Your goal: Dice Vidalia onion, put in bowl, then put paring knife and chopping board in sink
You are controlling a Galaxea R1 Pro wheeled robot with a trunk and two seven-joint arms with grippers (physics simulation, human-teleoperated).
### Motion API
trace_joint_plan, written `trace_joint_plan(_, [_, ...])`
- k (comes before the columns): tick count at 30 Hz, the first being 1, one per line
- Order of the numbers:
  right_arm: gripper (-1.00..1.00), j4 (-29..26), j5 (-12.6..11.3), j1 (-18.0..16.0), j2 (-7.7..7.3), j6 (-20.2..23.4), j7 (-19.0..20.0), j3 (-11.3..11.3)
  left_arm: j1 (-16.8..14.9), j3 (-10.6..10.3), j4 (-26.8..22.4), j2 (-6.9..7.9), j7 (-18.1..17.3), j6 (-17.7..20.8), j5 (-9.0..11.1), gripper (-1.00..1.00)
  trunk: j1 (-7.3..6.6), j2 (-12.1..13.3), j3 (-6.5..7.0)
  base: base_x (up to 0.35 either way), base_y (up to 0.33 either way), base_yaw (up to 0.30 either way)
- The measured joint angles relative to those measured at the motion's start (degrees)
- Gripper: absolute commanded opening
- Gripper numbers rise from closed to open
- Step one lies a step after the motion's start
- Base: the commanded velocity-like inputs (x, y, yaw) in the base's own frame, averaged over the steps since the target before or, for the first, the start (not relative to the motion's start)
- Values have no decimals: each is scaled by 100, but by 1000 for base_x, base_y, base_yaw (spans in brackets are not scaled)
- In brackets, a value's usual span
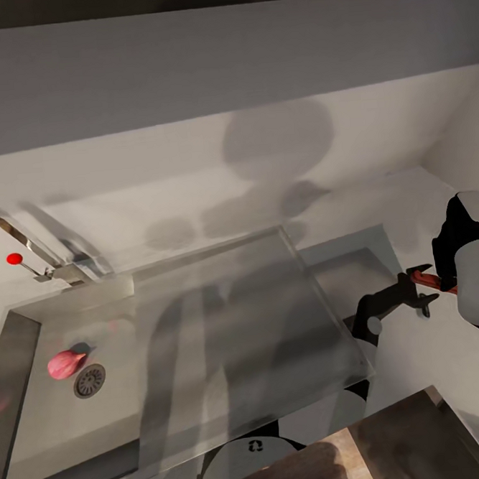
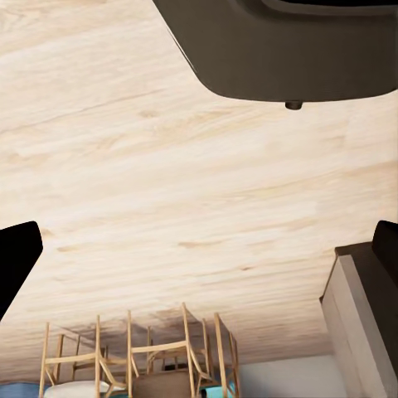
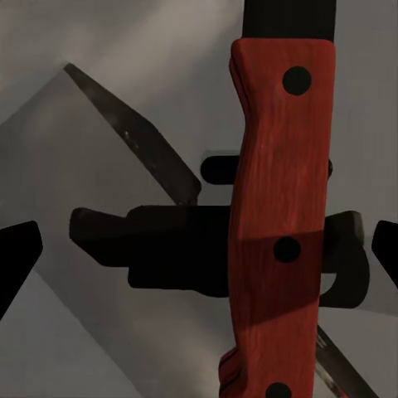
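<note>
The right claw (image 1: 421, 291) is open around the paring knife's reddish handle, not gripping it, beside the sink (image 1: 39, 435) rim. The Vidalia onion (image 1: 65, 364) lies in the basin just beside the drain (image 1: 89, 381). The left claw's (image 2: 199, 249) fingertips stand wide apart, gripping nothing.

Our body: black joints, pale grey shells

Our right arm (image 1: 472, 264) pairs a rounded light-grey casing with glossy black housings; the right gripper (image 1: 415, 292) is matte black, angular, slim-fingered. Below sits our white base (image 1: 252, 447), bearing a small black emblem.
</note>
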Motion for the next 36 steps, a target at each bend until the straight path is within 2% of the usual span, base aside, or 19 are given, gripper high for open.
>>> trace_joint_plan(12, [100, 0, 0, 0, 0, 0, 0, 0, 0, 2, 2, 0, 0, 0, 1, 100, 0, 0, -31, 0, 0, 0])
trace_joint_plan(13, [-100, -2, 0, 0, 0, 0, 0, 0, 0, 0, 2, 0, 0, 0, 1, 100, 0, 0, -32, 0, 0, 0])
trace_joint_plan(28, [-100, -1, 2, 0, 0, -3, -5, -1, 0, 3, 1, 0, 0, 0, 0, 100, 0, 0, -35, 0, 0, -2])
trace_joint_plan(36, [-100, -5, 0, 0, 0, -2, -9, 0, 0, 2, 1, 0, 0, 0, 1, 100, 0, 0, 20, 0, 0, -77])
